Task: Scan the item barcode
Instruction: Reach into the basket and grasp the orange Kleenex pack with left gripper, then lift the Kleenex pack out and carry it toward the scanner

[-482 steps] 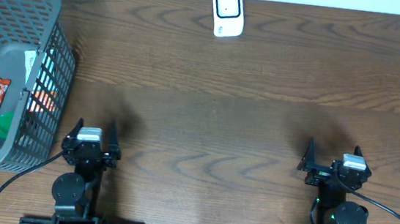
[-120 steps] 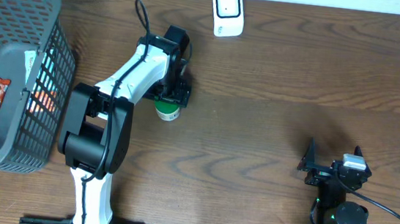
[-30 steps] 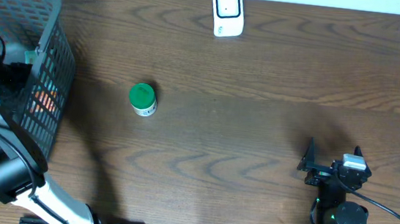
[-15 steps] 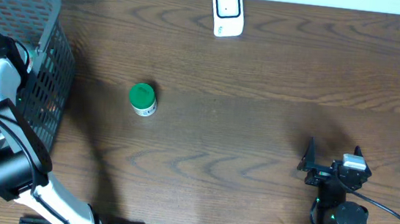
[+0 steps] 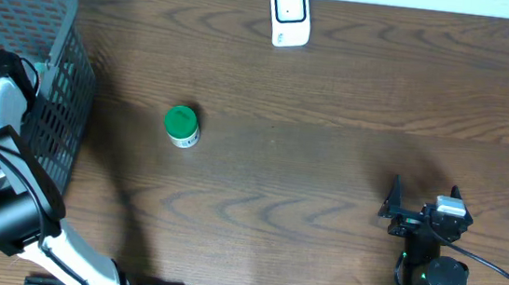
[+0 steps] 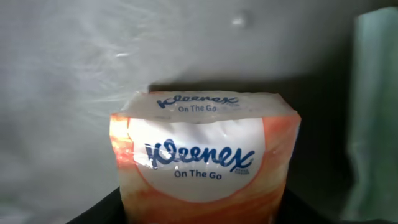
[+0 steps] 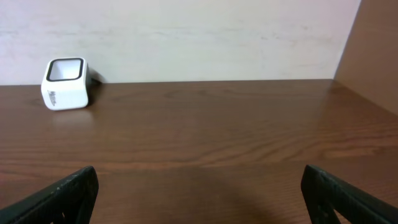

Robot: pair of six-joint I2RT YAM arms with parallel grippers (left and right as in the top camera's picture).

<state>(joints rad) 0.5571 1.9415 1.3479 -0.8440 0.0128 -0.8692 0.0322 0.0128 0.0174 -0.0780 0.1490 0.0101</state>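
Inside the grey basket [image 5: 64,21], the Kleenex On The Go tissue pack [image 6: 203,163] stood right between the left fingers [image 6: 93,216]; gripped or merely flanked, I couldn't tell. Across the desk [image 7: 205,143], the right fingers [image 7: 62,198] gaped wide apart, white scanner [image 7: 64,83] ahead-left.

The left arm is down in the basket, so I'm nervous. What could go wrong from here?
The soft tissue pack may slip or crumple in the left gripper. Lifting out, it could snag the basket wall. On the way to the scanner, it might knock the green-capped bottle.
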